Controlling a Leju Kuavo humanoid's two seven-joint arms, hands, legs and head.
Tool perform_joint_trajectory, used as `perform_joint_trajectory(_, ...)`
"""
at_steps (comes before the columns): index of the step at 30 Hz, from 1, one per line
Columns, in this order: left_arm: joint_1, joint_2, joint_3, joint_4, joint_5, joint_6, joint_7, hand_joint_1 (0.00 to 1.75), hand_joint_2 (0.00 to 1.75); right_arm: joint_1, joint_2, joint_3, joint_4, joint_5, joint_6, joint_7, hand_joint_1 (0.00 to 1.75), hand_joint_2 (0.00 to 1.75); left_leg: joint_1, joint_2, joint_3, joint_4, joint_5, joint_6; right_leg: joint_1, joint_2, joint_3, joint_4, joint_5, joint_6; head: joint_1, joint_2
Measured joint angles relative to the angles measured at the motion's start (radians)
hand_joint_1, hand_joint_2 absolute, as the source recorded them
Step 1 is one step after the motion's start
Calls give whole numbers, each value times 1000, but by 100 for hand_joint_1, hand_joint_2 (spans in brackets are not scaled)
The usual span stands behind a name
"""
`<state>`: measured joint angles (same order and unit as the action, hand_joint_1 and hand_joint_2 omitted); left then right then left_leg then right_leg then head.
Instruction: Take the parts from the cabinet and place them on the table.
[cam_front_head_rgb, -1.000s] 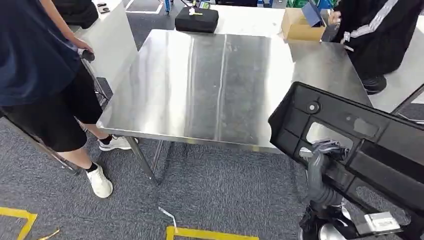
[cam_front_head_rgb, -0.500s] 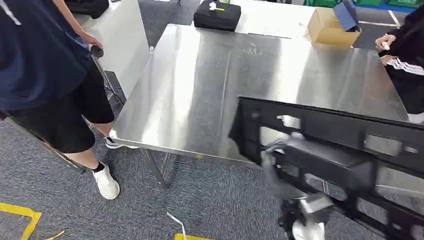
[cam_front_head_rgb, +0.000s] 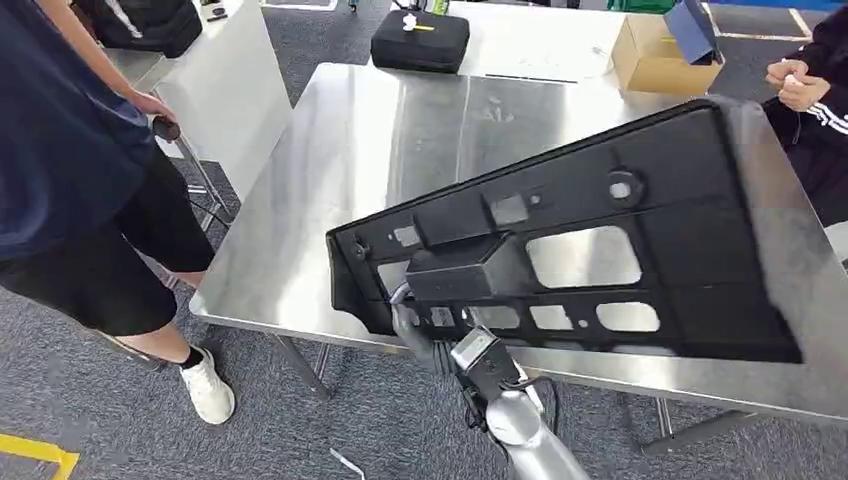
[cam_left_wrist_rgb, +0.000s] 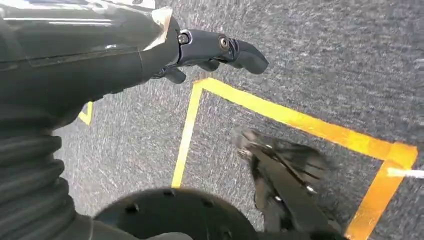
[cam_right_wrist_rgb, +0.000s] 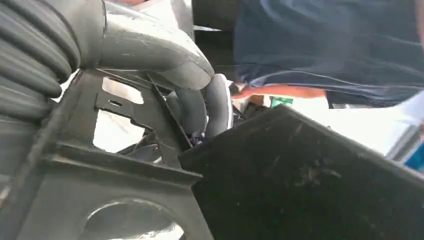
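A large black plastic panel (cam_front_head_rgb: 600, 230) with several cut-outs lies tilted over the right half of the steel table (cam_front_head_rgb: 330, 180). My right hand (cam_front_head_rgb: 415, 325) grips the panel's near lower edge at the table's front rim. In the right wrist view its fingers (cam_right_wrist_rgb: 200, 107) wrap around a rib of the panel (cam_right_wrist_rgb: 300, 180). Whether the panel touches the tabletop I cannot tell. My left hand (cam_left_wrist_rgb: 210, 47) hangs over the grey carpet with its fingers loosely apart and holds nothing.
A person in a dark shirt and black shorts (cam_front_head_rgb: 70, 150) stands close at the table's left side. Another person's hands (cam_front_head_rgb: 800, 85) are at the far right. A black case (cam_front_head_rgb: 420, 40) and a cardboard box (cam_front_head_rgb: 655, 55) sit behind the table. Yellow floor tape (cam_left_wrist_rgb: 300, 120) marks the carpet.
The view has shifted a little. My right hand has swung the black panel to the left, from beside the table's front right corner to over the tabletop.
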<state>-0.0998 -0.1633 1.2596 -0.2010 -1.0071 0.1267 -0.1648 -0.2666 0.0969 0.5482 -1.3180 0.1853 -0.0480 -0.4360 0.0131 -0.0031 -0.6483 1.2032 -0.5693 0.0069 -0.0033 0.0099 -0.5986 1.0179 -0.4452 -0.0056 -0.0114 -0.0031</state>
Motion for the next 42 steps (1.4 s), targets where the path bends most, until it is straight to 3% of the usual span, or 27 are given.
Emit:
perform_joint_trajectory(1, 0, 2, -3, 0, -9, 0, 2, 0, 175, -13, 6, 6, 16, -18, 16, 11, 175, 175, 0, 1, 25, -90, 66, 2, 0, 2, 11, 0, -8, 4, 0, 0)
perform_joint_trajectory(2, 0, 3, -6, 0, -15, -2, 5, 0, 175, -32, 13, 11, 38, -33, 29, 24, 175, 175, 0, 3, 38, -149, 99, 5, 0, 3, 13, 0, -13, 8, -2, 0)
perform_joint_trajectory(3, -2, 3, -10, 0, -23, -4, 9, 0, 175, -63, 25, 19, 69, -48, 42, 39, 175, 175, -4, 1, 46, -167, 89, 6, 15, 8, 14, 7, -18, 15, 0, 0)
perform_joint_trajectory(4, -3, 4, -17, 0, -31, -6, 11, 0, 175, -98, 40, 23, 108, -64, 52, 59, 175, 175, -6, 0, 43, -164, 91, 11, 10, 10, 11, 4, -16, 18, 0, 0)
perform_joint_trajectory(5, -3, 3, -23, 0, -37, -10, 14, 0, 175, -135, 61, 24, 161, -78, 59, 74, 175, 175, -5, 1, 49, -167, 94, 12, 13, 10, 9, 7, -18, 11, 0, 0)
perform_joint_trajectory(8, -5, 3, -34, 0, -49, -9, 14, 0, 175, -287, 130, 25, 357, -113, 68, 108, 175, 175, -9, -2, 49, -167, 95, 14, 10, 8, 11, 1, -18, 13, 0, 0)
perform_joint_trajectory(12, -6, 3, -48, 0, -51, -8, 16, 0, 175, -417, 189, 23, 523, -127, 69, 116, 175, 175, -9, -7, 49, -167, 94, 16, 10, 3, 16, -6, -18, 13, 0, 0)
perform_joint_trajectory(15, -6, 3, -54, 0, -59, 1, 20, 0, 175, -487, 223, 29, 636, -150, 38, 189, 175, 175, -9, -6, 49, -167, 92, 18, 10, 3, 16, -7, -18, 14, 0, 0)
perform_joint_trajectory(19, -7, 2, -56, 0, -62, 9, 20, 0, 175, -613, 239, 72, 767, -253, -63, 285, 175, 175, -9, -6, 48, -167, 92, 18, 10, 2, 15, -7, -17, 15, 0, 0)
perform_joint_trajectory(23, -6, 2, -56, 1, -66, 10, 20, 0, 175, -702, 241, 80, 859, -266, -100, 304, 175, 175, -9, -6, 49, -171, 93, 18, 10, 3, 14, -8, -16, 16, 0, 0)
perform_joint_trajectory(27, -6, 2, -56, 1, -66, 11, 20, 0, 175, -725, 244, 88, 900, -256, -118, 307, 175, 175, -10, -6, 52, -181, 97, 22, 10, 3, 13, -15, -13, 21, 0, 0)
perform_joint_trajectory(32, -5, 1, -57, 1, -69, 21, 20, 0, 175, -772, 224, 101, 945, -197, -235, 322, 175, 175, -10, -5, 52, -187, 100, 23, 9, 2, 10, -17, -13, 22, -1, 0)
perform_joint_trajectory(36, -6, 0, -59, 3, -74, 23, 20, 0, 175, -838, 180, 133, 974, -57, -327, 348, 175, 175, -10, -2, 52, -192, 100, 23, 9, 5, 7, -18, -13, 22, -1, 0)
perform_joint_trajectory(42, -6, 3, -62, 3, -83, 19, 19, 0, 175, -907, 100, 249, 1017, 211, -388, 473, 175, 175, -10, -2, 54, -197, 100, 23, 9, 5, 6, -19, -13, 21, -1, 0)
